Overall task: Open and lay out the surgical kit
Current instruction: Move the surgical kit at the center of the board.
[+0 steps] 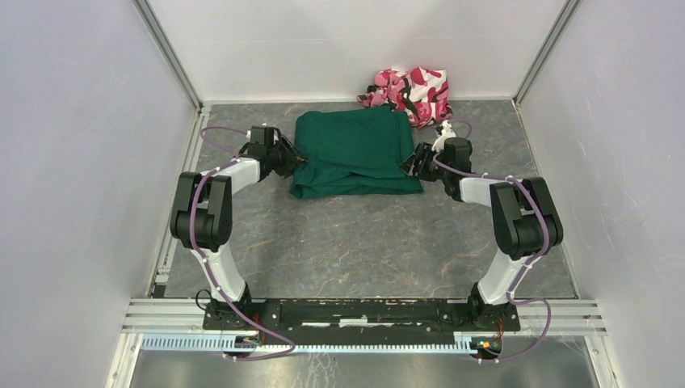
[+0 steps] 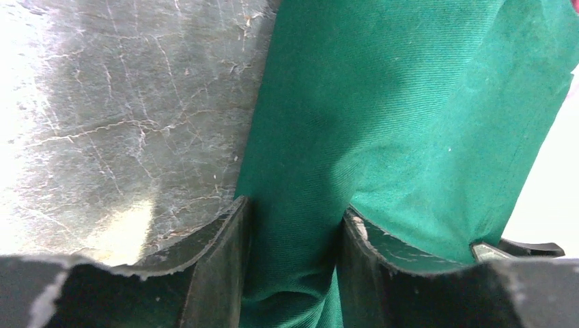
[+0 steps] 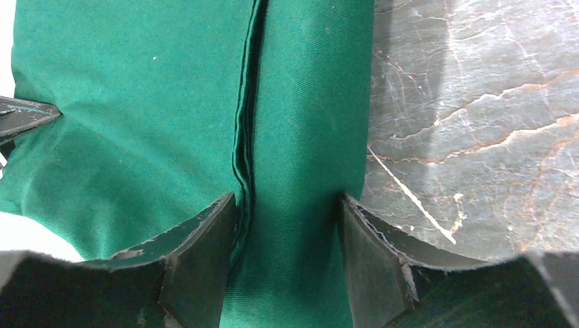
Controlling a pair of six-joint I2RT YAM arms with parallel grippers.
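The wrap [image 1: 355,149] is located on the table [image 1: 363,242], toward the far side and roughly centred between the two arms. It is seen as a folded, dark green, roughly rectangular package lying flat, with its near edge slightly rumpled. Its contents are not shown.

The left gripper [image 1: 297,160] is positioned at the left edge of the wrap, low over the table. In the left wrist view, a raised fold of the wrap [image 2: 410,102] is seen passing between the fingers [image 2: 225,253]. The jaws are set about half apart and are opening around this fold, which fills the gap and is touched on both sides. Bare table [image 2: 123,102] is visible to the left of the cloth.

The right gripper [image 1: 408,166] is positioned at the right edge of the wrap. In the right wrist view, a strip of the wrap [image 3: 136,102], bounded by a layered crease, lies between the fingers [image 3: 205,239], which are opening and a little over half apart. Bare table [image 3: 478,102] lies just beside the outer finger.

A camouflage bundle [image 1: 408,90] rests against the back wall, touching the far right corner of the wrap.
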